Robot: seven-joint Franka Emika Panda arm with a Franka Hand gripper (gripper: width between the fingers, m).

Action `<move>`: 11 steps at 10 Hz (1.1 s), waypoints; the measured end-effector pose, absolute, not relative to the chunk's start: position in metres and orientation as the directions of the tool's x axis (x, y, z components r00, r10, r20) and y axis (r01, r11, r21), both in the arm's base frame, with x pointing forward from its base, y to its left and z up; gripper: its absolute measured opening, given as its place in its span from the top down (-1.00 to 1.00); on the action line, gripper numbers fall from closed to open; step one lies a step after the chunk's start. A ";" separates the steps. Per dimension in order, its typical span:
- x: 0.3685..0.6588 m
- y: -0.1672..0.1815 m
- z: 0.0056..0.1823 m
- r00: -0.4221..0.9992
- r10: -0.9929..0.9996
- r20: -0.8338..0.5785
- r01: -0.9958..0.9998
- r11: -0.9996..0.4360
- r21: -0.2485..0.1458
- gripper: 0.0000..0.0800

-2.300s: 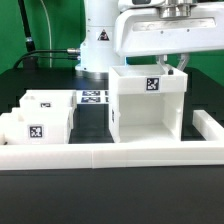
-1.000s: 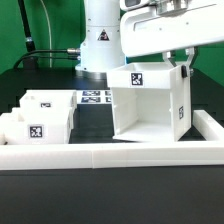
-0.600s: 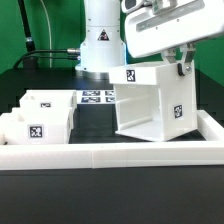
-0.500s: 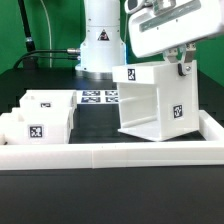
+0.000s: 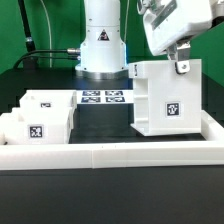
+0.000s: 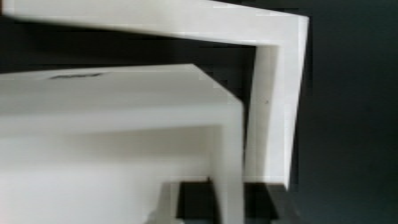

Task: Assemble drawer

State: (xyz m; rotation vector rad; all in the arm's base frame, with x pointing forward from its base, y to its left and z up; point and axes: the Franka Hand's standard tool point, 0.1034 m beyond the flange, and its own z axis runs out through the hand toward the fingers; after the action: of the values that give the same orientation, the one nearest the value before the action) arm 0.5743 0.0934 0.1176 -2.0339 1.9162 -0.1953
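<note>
The white cube-like drawer housing (image 5: pixel 168 97) is held just above the table at the exterior view's right, turned so a tagged side faces the camera. My gripper (image 5: pixel 181 66) is shut on the top edge of one housing wall. In the wrist view the thin white wall (image 6: pixel 270 120) runs between my two dark fingers (image 6: pixel 196 202). The two white trays (image 5: pixel 40 115) with tags lie side by side at the exterior view's left, apart from the housing.
A long low white border wall (image 5: pixel 100 153) runs along the front and up the exterior view's right side. The marker board (image 5: pixel 103 97) lies on the black table in front of the robot base (image 5: pixel 103 50).
The housing has been turned about its upright axis while held: its open front, which faced the camera, now faces away toward the exterior view's left. The gripper rotated with it.
</note>
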 end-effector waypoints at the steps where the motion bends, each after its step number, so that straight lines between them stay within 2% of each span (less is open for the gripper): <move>1: 0.574 0.094 0.117 0.108 -0.987 -0.121 -0.939 -0.062 -0.338 0.89; 3: 0.581 0.093 0.113 0.073 -0.988 -0.138 -0.941 -0.022 -0.337 0.89; 7: 0.612 0.112 0.117 0.071 -0.986 -0.152 -0.929 -0.010 -0.370 0.88; 9: 0.624 0.112 0.117 0.052 -0.987 -0.150 -0.928 0.007 -0.374 0.87; 11: 0.627 0.111 0.115 0.051 -0.987 -0.152 -0.933 0.007 -0.360 0.86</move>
State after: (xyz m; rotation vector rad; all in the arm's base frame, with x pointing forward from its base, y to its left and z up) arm 0.6274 0.1112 0.1149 -1.9739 1.9289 -0.2054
